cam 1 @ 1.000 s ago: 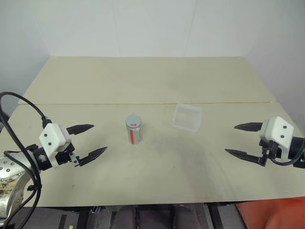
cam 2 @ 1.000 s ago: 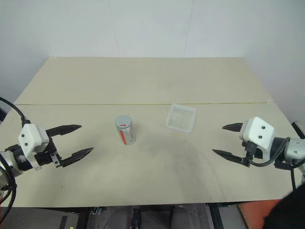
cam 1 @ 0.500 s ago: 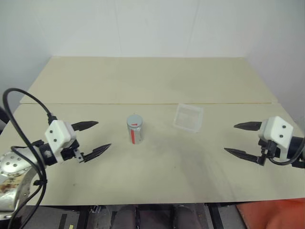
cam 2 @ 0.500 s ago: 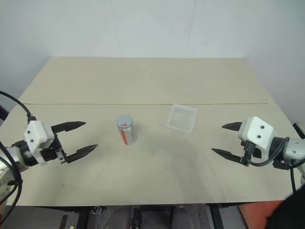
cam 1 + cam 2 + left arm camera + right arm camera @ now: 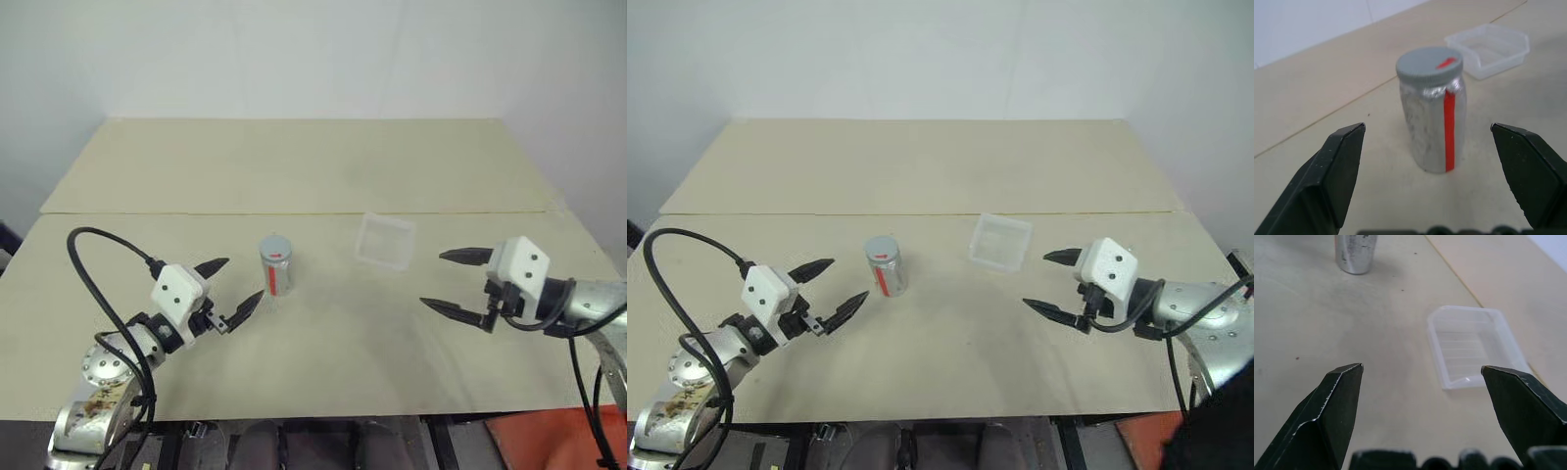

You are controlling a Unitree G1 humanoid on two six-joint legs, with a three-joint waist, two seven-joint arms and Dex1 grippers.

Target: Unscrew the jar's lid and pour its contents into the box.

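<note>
The jar stands upright near the table's middle, silvery with a red stripe down its side. Its grey lid with a small red mark sits on top. The clear square box lies empty to the jar's right, also seen as the box in the right wrist view. My left gripper is open just left of the jar, pointing at it without touching. My right gripper is open to the right of the box, a little nearer the table's front.
The beige table has a seam running across it behind the jar and box. A white wall rises behind the far edge. A black cable loops over my left arm.
Both grippers have moved inward: the left one rightward to close beside the jar, the right one leftward toward the box. Jar and box have stayed put.
</note>
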